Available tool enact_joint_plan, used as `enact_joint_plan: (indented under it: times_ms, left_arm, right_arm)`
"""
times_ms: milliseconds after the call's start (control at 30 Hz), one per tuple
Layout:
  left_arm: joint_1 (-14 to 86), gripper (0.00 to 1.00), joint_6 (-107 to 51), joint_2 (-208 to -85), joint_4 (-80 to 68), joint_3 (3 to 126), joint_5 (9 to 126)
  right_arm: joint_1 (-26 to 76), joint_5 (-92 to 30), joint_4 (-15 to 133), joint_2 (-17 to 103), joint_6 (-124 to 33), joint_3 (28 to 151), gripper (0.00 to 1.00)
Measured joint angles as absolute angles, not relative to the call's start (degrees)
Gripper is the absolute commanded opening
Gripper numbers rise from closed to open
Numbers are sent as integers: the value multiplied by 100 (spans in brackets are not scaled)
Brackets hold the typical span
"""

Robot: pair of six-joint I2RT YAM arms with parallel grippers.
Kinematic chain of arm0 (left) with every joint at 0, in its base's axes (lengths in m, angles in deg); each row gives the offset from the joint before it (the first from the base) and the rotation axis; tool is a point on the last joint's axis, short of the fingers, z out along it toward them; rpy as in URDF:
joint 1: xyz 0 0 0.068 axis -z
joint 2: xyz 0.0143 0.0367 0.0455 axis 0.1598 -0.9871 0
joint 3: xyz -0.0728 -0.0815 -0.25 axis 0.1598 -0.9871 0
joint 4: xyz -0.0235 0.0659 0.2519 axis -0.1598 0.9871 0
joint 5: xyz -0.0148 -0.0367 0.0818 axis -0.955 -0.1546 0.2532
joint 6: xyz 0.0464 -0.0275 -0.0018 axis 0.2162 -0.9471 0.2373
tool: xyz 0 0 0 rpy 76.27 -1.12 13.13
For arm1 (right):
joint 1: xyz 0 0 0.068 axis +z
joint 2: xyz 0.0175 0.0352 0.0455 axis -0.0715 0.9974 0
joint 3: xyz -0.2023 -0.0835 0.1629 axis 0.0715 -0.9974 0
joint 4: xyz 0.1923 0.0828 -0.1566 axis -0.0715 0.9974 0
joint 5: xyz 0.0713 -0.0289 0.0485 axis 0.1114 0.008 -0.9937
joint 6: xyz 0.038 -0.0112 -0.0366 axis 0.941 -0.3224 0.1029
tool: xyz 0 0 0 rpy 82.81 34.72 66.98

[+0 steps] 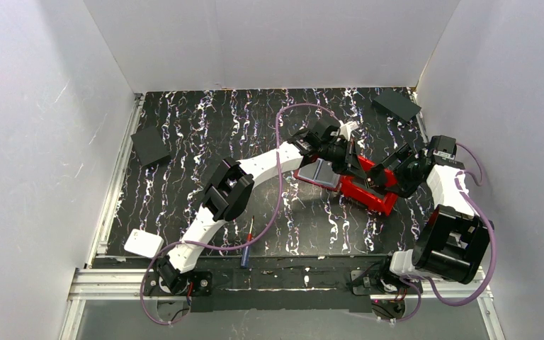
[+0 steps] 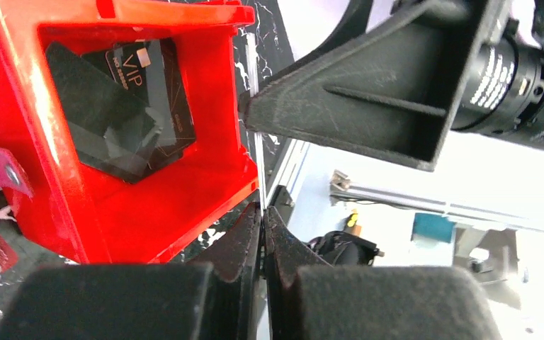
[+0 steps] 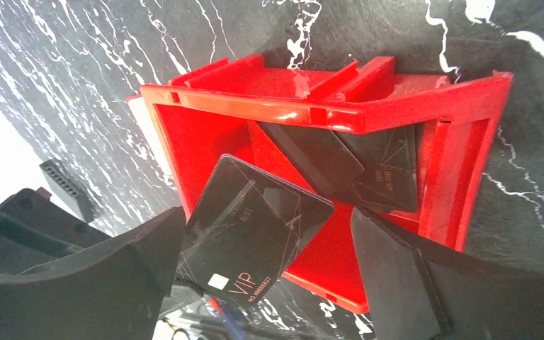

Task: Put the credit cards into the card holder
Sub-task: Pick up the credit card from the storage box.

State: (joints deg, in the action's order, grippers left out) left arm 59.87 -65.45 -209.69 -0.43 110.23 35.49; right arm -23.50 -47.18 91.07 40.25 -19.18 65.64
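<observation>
A black credit card (image 3: 255, 234) marked VIP hangs tilted over the red bin (image 3: 205, 142), between the fingers of my right gripper (image 3: 265, 219), which stands open around it. The left fingertip (image 3: 163, 234) of that gripper touches the card's edge. My left gripper (image 2: 262, 209) is shut on this card, which shows there only as a thin edge (image 2: 253, 127). More black cards (image 2: 113, 106) lie in the bin. The card holder (image 1: 319, 172), red with a grey-blue pocket, lies open on the table beside the bin (image 1: 368, 191), under the left gripper (image 1: 347, 159).
Black flat squares lie at the far left (image 1: 150, 146) and far right corner (image 1: 397, 105). A white block (image 1: 143, 243) and a red-and-blue pen-like tool (image 1: 246, 244) lie near the left arm's base. White walls close in three sides.
</observation>
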Motion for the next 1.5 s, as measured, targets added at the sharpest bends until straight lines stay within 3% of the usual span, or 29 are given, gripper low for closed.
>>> enact_joint_plan:
  times_ms: [533,633,933,1333,1500]
  left_arm:
    - [5670,0,-8466,-20969,-285,10789,3507]
    - [5543,0,-8692,-20969,-471,10481,3444]
    - [5417,0,-9085,-20952,-716,10221,3322]
    - [5443,0,-9341,-20642,-1234,9593,3142]
    - [5443,0,-9465,-20484,-1461,9429,3077]
  right_arm:
    - [-2274,-4259,9162,3511,-2532,6572,87]
    - [-2315,-4453,9007,3458,-2392,6393,77]
    - [-2807,-5533,8231,3520,-1383,5287,72]
    - [-2896,-5920,7435,3590,-862,5296,59]
    - [-2907,-5935,7166,3609,-688,5296,58]
